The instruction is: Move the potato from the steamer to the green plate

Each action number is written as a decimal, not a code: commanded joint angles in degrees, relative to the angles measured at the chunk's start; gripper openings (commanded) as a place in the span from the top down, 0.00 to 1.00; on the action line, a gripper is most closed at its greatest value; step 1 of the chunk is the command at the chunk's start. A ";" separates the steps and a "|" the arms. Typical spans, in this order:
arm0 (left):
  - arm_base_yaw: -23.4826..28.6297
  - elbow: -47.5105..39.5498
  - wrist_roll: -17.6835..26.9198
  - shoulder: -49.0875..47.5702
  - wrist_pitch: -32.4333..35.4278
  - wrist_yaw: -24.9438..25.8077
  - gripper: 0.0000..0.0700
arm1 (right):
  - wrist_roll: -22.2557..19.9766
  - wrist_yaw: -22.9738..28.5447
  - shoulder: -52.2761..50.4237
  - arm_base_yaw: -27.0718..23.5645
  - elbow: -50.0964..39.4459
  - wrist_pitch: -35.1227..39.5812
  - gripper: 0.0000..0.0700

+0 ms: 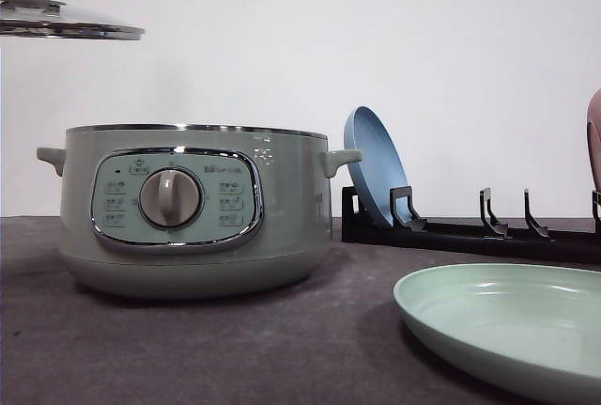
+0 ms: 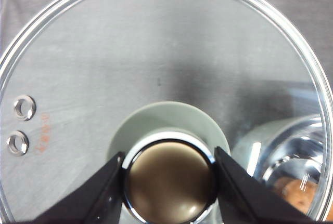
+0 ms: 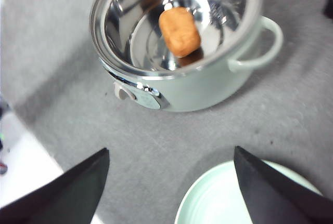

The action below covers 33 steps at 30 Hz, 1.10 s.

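In steamer (image 3: 177,42) — potato (image 3: 179,30) | left claw (image 2: 169,174) grips lid knob (image 2: 169,182)

Front view hides potato from you behind steamer (image 1: 192,212) wall. Green plate (image 1: 512,325) cut by right and bottom edges; lifted glass lid (image 1: 66,22) cut by left edge. Panel labels (image 1: 230,203) too small to read.
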 commanded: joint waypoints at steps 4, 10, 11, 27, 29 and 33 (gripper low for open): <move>1.45 2.71 0.35 -1.09 -1.64 -0.21 1.00 | -5.22 -0.18 15.55 0.31 15.09 -5.96 0.33; 2.13 2.71 0.35 -1.09 -1.63 -0.21 1.00 | -8.23 0.02 32.57 1.43 33.29 -13.04 0.33; 2.19 2.71 0.35 -1.09 -1.62 -0.21 1.00 | -8.56 0.17 34.98 1.68 35.90 -13.66 0.33; 2.20 2.71 0.33 -1.09 -1.54 -0.19 1.00 | -16.35 4.27 58.31 6.45 55.99 -11.67 0.29; 2.20 2.71 0.33 -1.09 -1.51 -0.19 1.00 | -17.57 5.42 59.58 7.10 55.99 -11.58 0.15; 2.20 2.71 0.29 -1.09 -1.40 -0.19 1.00 | -17.64 5.90 61.54 7.70 55.98 -11.29 0.03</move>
